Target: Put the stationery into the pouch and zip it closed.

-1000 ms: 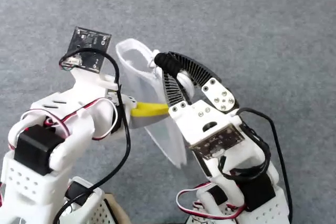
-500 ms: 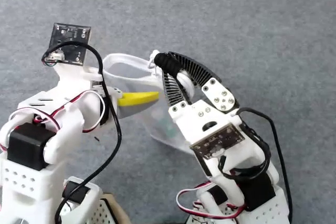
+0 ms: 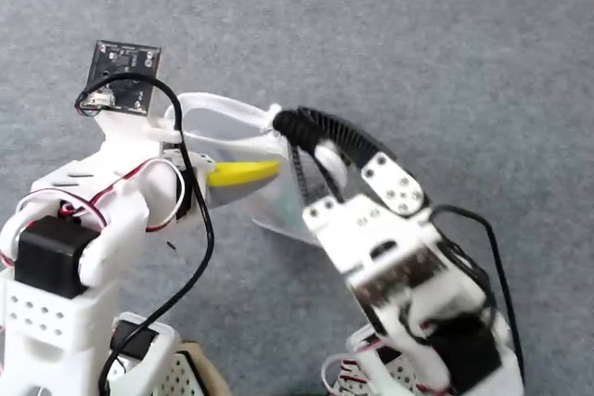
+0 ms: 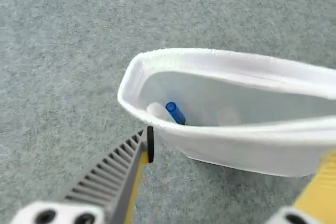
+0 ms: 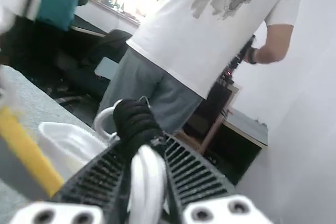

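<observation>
The grey table [image 3: 483, 71] carries the left arm [image 3: 93, 220] and the right arm [image 3: 399, 257] side by side. The left arm sits as it did half a second ago, while the right arm has shifted toward the near edge of the table and shows smeared with motion. Between them is the pouch [image 3: 232, 141], translucent with a white rim, its mouth held wide open and upward. A second ago the mouth was much narrower, with the left arm closer in. The pouch's lower edge, which reached further toward the right arm's base half a second ago, is now drawn up shorter. The left gripper [image 4: 236, 153] has its fingers spread well apart. Its grey ribbed finger [image 4: 118, 169] ends just outside the pouch's rounded end and its yellow finger [image 4: 320, 184] stands further along, with the pouch's near wall spanning the gap between them. Whether either finger touches the wall cannot be told. In the high view the yellow finger lies along the pouch's side just below the mouth. The right gripper [image 5: 137, 129] is at the other end of the mouth, its black ribbed fingers pressed together on a white cord pull wrapped in black at the pouch's end. Inside the pouch, near the rounded end, a blue pen [image 4: 175, 113] stands tilted with one end up, touching a small white piece [image 4: 155, 109]. A paler round shape [image 4: 228, 115] further along is too blurred to name.
</observation>
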### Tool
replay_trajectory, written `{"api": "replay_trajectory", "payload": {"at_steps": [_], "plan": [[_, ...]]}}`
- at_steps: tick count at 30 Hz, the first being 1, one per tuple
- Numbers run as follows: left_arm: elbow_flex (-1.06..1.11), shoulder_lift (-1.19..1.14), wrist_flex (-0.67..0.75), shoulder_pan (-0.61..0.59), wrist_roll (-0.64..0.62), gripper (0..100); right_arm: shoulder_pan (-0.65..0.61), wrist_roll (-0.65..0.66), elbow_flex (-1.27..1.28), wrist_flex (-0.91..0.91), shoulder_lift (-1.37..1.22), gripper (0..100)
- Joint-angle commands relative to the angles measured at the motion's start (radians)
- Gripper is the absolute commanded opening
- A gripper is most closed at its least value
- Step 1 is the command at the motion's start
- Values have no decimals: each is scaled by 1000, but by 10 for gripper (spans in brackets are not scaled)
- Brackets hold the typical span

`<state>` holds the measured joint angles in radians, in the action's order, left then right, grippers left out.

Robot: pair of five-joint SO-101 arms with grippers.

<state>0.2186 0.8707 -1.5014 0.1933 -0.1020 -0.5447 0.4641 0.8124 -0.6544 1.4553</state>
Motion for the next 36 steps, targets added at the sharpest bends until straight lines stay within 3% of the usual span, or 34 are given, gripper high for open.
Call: {"api": "replay_trajectory", "payload": {"at_steps": [1,7,20,24,30,36], "plan": [[51,0,81,-61,-3,464,-41,-17,-139,-94,39,12],[148,0,121,-93,5,464,-44,-17,-223,-224,51,12],[150,0,121,-124,6,464,-44,-17,-318,-463,51,12],[148,0,115,-122,6,464,-46,-17,-257,-443,50,12],[148,2,110,-99,6,464,-52,-17,-120,-273,50,12],[24,3,-18,-41,6,464,-52,-12,-25,-123,42,12]]}}
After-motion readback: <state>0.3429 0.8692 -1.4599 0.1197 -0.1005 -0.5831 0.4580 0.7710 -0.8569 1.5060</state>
